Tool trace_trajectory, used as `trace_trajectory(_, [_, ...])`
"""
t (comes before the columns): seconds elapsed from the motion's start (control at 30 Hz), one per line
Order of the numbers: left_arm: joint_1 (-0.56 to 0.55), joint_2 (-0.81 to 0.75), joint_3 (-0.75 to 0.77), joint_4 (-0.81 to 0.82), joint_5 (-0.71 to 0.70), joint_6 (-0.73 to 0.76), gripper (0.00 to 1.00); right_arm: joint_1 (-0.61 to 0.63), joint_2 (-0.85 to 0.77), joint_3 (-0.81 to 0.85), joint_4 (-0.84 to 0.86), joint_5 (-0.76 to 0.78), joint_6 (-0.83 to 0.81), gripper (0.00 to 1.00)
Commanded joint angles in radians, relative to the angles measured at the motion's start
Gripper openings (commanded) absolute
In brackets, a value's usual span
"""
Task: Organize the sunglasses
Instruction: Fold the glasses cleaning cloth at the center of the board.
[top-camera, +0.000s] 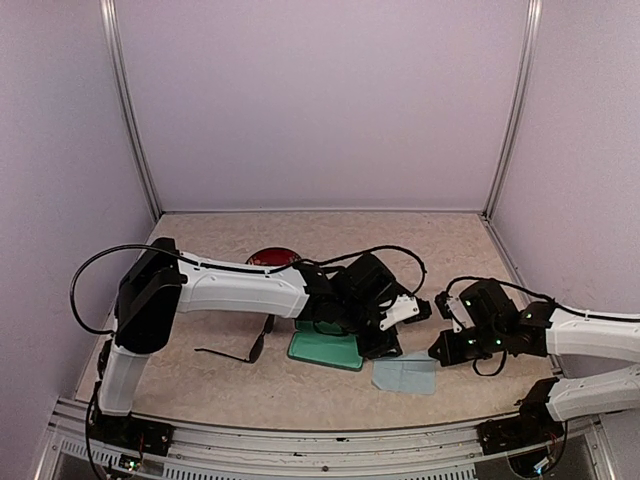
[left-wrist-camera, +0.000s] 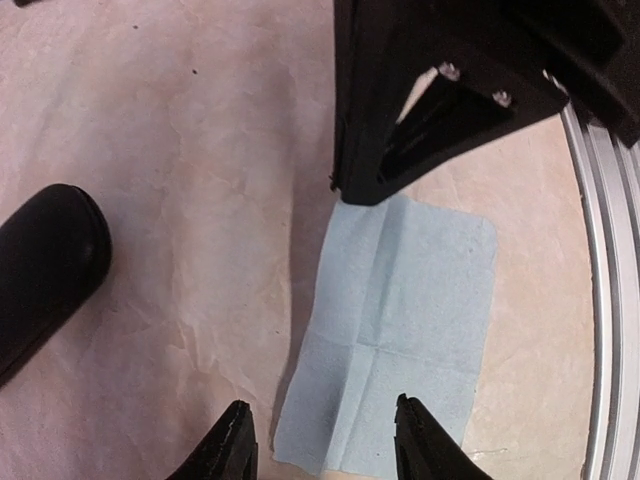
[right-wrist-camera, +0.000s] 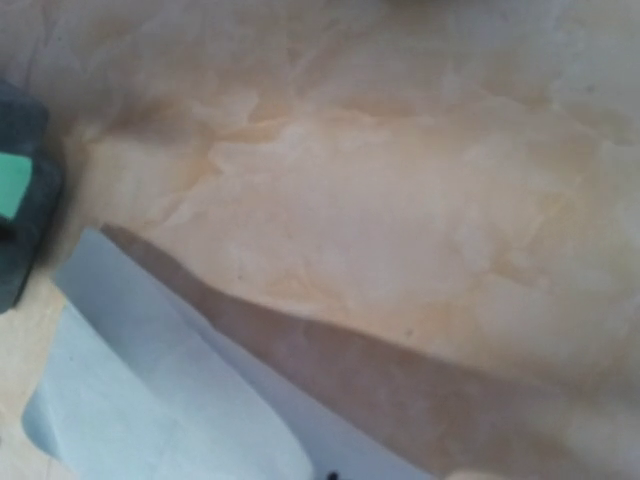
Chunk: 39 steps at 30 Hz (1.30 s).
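Note:
The thin black-framed sunglasses (top-camera: 243, 351) lie unfolded on the table, left of the green-lined rectangular case (top-camera: 322, 350). A reddish rounded shape (top-camera: 272, 257) shows behind the left forearm, too hidden to name. My left gripper (top-camera: 386, 346) (left-wrist-camera: 318, 402) is open and empty, hovering over a light blue cloth (left-wrist-camera: 400, 320) (top-camera: 405, 376), with the black oval case (left-wrist-camera: 40, 270) to its left. My right gripper (top-camera: 441, 348) (left-wrist-camera: 356, 186) is shut, its tip at the cloth's far corner. It pinches the cloth. Its own view is blurred, with the cloth (right-wrist-camera: 150, 400) close up.
The case's dark edge (right-wrist-camera: 18, 190) is at the left of the right wrist view. The metal rail (left-wrist-camera: 610, 300) of the table's near edge runs just beyond the cloth. Both arms crowd the front middle. Walls close the table on three sides.

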Motion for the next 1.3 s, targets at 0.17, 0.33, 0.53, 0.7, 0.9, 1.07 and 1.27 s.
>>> trace_trajectory(0.17, [-0.007, 0.073, 0.079, -0.108, 0.041, 0.061, 0.45, 0.043, -0.033, -0.045, -0.018, -0.01, 0.081, 0.0])
trace_trajectory(0.33, [-0.007, 0.105, 0.113, -0.127, 0.059, 0.061, 0.44, 0.061, -0.045, -0.067, -0.019, -0.013, 0.106, 0.0])
trace_trajectory(0.53, [-0.007, 0.124, 0.131, -0.152, 0.053, 0.07, 0.42, 0.089, -0.048, -0.078, -0.032, 0.004, 0.133, 0.0])
trace_trajectory(0.7, [-0.006, 0.118, 0.121, -0.162, 0.059, 0.065, 0.38, 0.1, -0.04, -0.077, -0.029, 0.012, 0.136, 0.0])
trace_trajectory(0.9, [-0.006, 0.098, 0.094, -0.16, 0.07, 0.059, 0.33, 0.101, -0.04, -0.078, -0.03, 0.014, 0.136, 0.0])
trace_trajectory(1.07, [-0.004, 0.098, 0.09, -0.174, 0.059, 0.059, 0.27, 0.101, -0.041, -0.081, -0.027, 0.012, 0.135, 0.0])
trace_trajectory(1.27, [-0.001, 0.106, 0.088, -0.194, 0.033, 0.064, 0.28, 0.101, -0.041, -0.081, -0.027, 0.013, 0.136, 0.0])
